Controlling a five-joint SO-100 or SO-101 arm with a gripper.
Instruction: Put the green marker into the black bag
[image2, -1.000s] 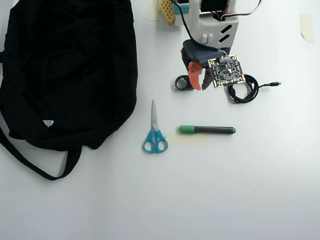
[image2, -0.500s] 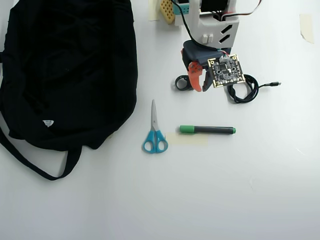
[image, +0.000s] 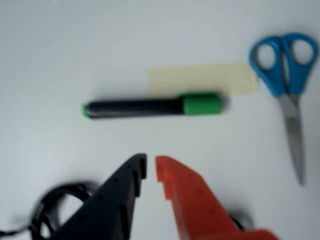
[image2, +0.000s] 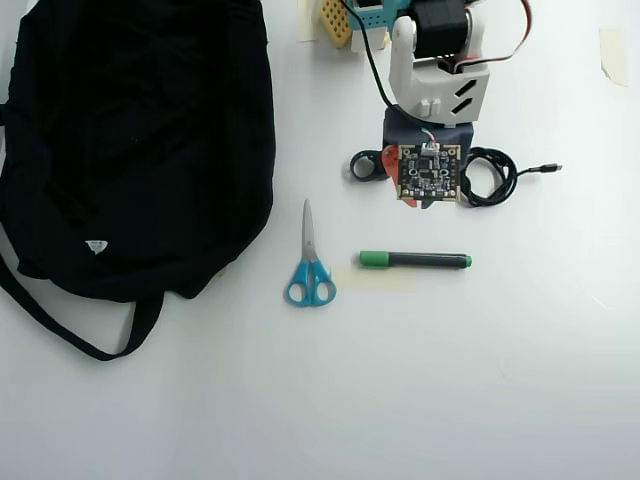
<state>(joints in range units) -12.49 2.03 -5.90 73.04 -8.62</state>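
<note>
Marker (image2: 414, 260) lies on the table, well apart from the black bag (image2: 140, 140).

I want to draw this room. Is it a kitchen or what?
Not a kitchen, probably a hobby or work table: a plain white table with a small robot arm, scissors, a green marker and a black bag.

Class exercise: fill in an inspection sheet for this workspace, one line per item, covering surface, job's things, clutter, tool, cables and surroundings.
Surface: white table, beige tape strip under the marker.
Job's things: green marker lying flat, untouched; black bag at overhead left.
Clutter: blue-handled scissors; small black ring.
Tool: tool nearly closed, empty, short of the marker.
Cables: coiled black cable beside the arm.
Surroundings: tape scrap at overhead top right.
</note>
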